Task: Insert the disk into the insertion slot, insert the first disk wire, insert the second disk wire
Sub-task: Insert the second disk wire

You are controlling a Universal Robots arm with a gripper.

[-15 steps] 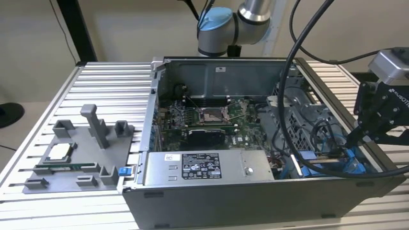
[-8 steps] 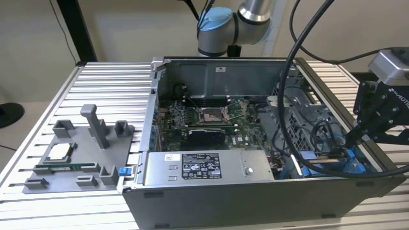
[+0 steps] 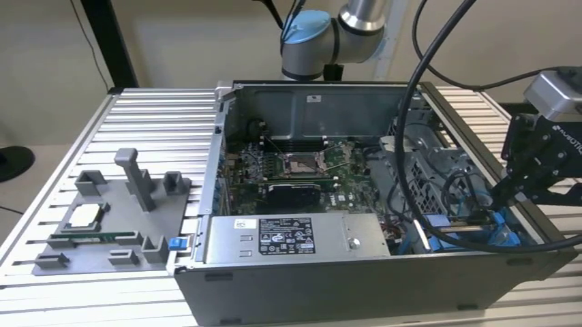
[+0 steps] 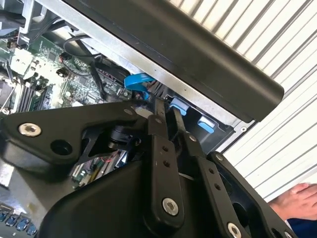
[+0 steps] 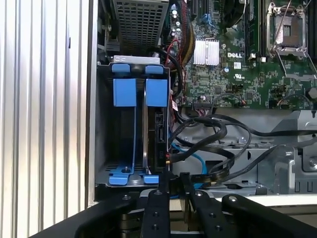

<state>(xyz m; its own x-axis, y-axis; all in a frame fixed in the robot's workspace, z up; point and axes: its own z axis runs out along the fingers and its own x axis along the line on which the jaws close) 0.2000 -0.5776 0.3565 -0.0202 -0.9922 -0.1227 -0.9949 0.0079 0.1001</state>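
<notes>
Ribbed aluminium tabletop (image 3: 155,102) carries an open dark grey computer case (image 3: 345,286), with a flat grey plastic fixture plate (image 3: 100,231) lying beside it towards the exterior view's left. Inside the case, a green motherboard (image 3: 300,170) sits behind the grey power-supply box with a black-and-white sticker (image 3: 296,238). The insertion slot (image 5: 104,129), a dark metal drive bay with bright blue plastic tabs, is in the case corner at the exterior view's right. The disk (image 5: 158,139) already stands on edge inside that bay, its dark connector edge showing beside a blue carrier rail. The black gripper (image 3: 498,216) reaches down into this corner; in both wrist views its tip (image 5: 173,181) (image 4: 168,116) sits just beside the near end of the disk. Whether it is clamped on anything I cannot tell. Looped black cables (image 5: 218,134) and a thin blue cable (image 5: 198,161) lie close by the bay. A person's hand (image 4: 297,198) rests on the table outside the case
</notes>
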